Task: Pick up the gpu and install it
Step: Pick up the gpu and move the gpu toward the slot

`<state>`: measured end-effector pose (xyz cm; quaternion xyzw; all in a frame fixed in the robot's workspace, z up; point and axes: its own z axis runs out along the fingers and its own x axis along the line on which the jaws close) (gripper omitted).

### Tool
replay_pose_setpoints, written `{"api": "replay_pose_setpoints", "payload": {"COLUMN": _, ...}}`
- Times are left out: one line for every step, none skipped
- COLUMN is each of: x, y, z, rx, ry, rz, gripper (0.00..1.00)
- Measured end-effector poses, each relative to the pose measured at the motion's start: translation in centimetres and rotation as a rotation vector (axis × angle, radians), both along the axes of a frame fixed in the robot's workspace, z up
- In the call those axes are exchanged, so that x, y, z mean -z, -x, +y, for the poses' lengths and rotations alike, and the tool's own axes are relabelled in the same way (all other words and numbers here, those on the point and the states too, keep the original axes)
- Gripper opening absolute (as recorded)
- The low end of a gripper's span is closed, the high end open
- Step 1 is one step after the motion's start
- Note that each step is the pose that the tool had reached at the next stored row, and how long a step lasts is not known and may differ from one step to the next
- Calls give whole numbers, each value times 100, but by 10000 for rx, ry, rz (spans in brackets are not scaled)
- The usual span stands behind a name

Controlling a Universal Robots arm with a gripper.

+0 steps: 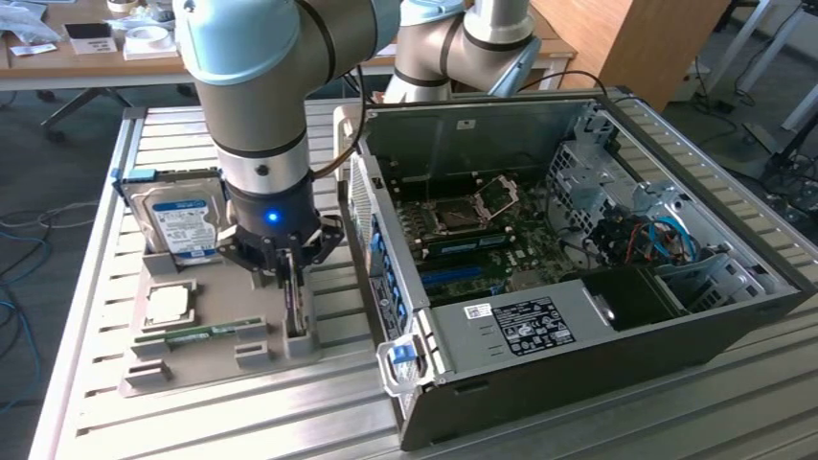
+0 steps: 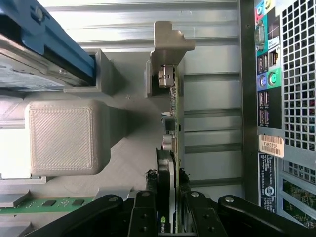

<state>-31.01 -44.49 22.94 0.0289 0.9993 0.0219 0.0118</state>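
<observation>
The gpu (image 1: 298, 302) stands on edge in a slot of the grey holder tray (image 1: 192, 369), at the exterior view's left of the open computer case (image 1: 576, 249). My gripper (image 1: 289, 266) reaches straight down onto its upper edge. In the wrist view the gpu (image 2: 172, 123) is a thin card seen edge-on, with its silver end bracket (image 2: 170, 39) at the far end. The black fingers (image 2: 144, 210) press against both of its faces, so the gripper (image 2: 169, 212) is shut on the card. The card still sits in the tray slot.
The tray also holds a silver hard drive with a blue label (image 1: 179, 225), a processor chip (image 1: 170, 305) and a green memory stick (image 1: 205, 333). The case's rear panel (image 2: 281, 98) stands close beside the card. The motherboard (image 1: 486, 240) lies exposed inside the case.
</observation>
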Motion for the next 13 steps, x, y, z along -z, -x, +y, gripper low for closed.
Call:
{"api": "replay_pose_setpoints", "payload": {"x": 0, "y": 0, "z": 0, "rx": -50, "ry": 0, "rz": 0, "gripper": 27}}
{"api": "replay_pose_setpoints", "payload": {"x": 0, "y": 0, "z": 0, "rx": -70, "ry": 0, "rz": 1, "gripper": 27}}
{"api": "replay_pose_setpoints", "payload": {"x": 0, "y": -1, "z": 0, "rx": -71, "ry": -1, "rz": 1, "gripper": 27}}
{"api": "replay_pose_setpoints", "payload": {"x": 0, "y": -1, "z": 0, "rx": -71, "ry": -1, "rz": 0, "gripper": 27}}
{"api": "replay_pose_setpoints", "payload": {"x": 0, "y": -1, "z": 0, "rx": -72, "ry": -1, "rz": 1, "gripper": 27}}
{"api": "replay_pose_setpoints", "payload": {"x": 0, "y": -1, "z": 0, "rx": -71, "ry": -1, "rz": 0, "gripper": 27}}
{"api": "replay_pose_setpoints", "payload": {"x": 0, "y": -1, "z": 0, "rx": -72, "ry": -1, "rz": 0, "gripper": 27}}
{"api": "replay_pose_setpoints", "payload": {"x": 0, "y": -1, "z": 0, "rx": -71, "ry": -1, "rz": 1, "gripper": 27}}
{"api": "replay_pose_setpoints", "payload": {"x": 0, "y": -1, "z": 0, "rx": -79, "ry": -1, "rz": 0, "gripper": 27}}
{"api": "replay_pose_setpoints", "payload": {"x": 0, "y": -1, "z": 0, "rx": -102, "ry": 0, "rz": 0, "gripper": 27}}
{"api": "replay_pose_setpoints", "payload": {"x": 0, "y": -1, "z": 0, "rx": -136, "ry": -1, "rz": 1, "gripper": 27}}
{"api": "replay_pose_setpoints", "payload": {"x": 0, "y": -1, "z": 0, "rx": -150, "ry": -1, "rz": 0, "gripper": 27}}
{"api": "replay_pose_setpoints", "payload": {"x": 0, "y": -1, "z": 0, "rx": -150, "ry": -1, "rz": 1, "gripper": 27}}
